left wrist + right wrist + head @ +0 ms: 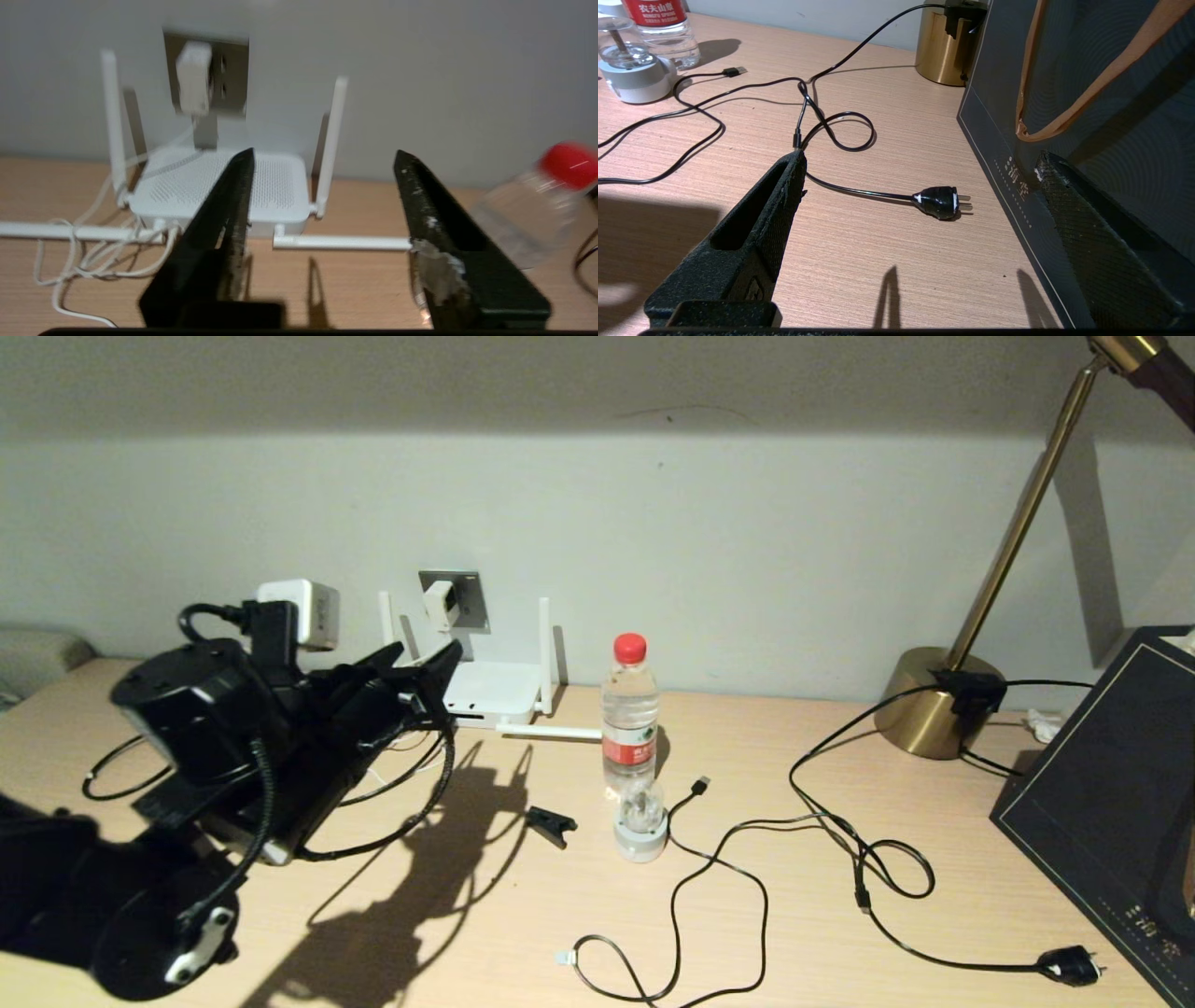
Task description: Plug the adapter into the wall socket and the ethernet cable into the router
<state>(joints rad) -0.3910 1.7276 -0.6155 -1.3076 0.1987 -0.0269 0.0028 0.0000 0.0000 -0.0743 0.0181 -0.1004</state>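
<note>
The white adapter (pixel 441 602) (pixel 192 84) sits plugged into the grey wall socket (pixel 467 602) (pixel 231 70), and its thin white cord (pixel 93 261) lies bunched beside the router. The white router (pixel 490 695) (pixel 210 186) stands against the wall below the socket, two antennas upright and two lying flat on the desk. My left gripper (pixel 428 658) (pixel 323 154) hovers just in front of the router, open, with nothing between its fingers. The ethernet cable's clear-tipped plug (pixel 565 957) lies on the desk near the front edge. My right gripper (pixel 920 156) is open above the desk, far right.
A red-capped water bottle (pixel 630 719) and a small white domed device (pixel 641 831) stand mid-desk, a black clip (pixel 551 823) beside them. A USB-tipped cable (pixel 700 786), a black mains plug (pixel 1069 966) (pixel 941 201), a brass lamp base (pixel 934 705) and a dark bag (pixel 1111 803) fill the right side.
</note>
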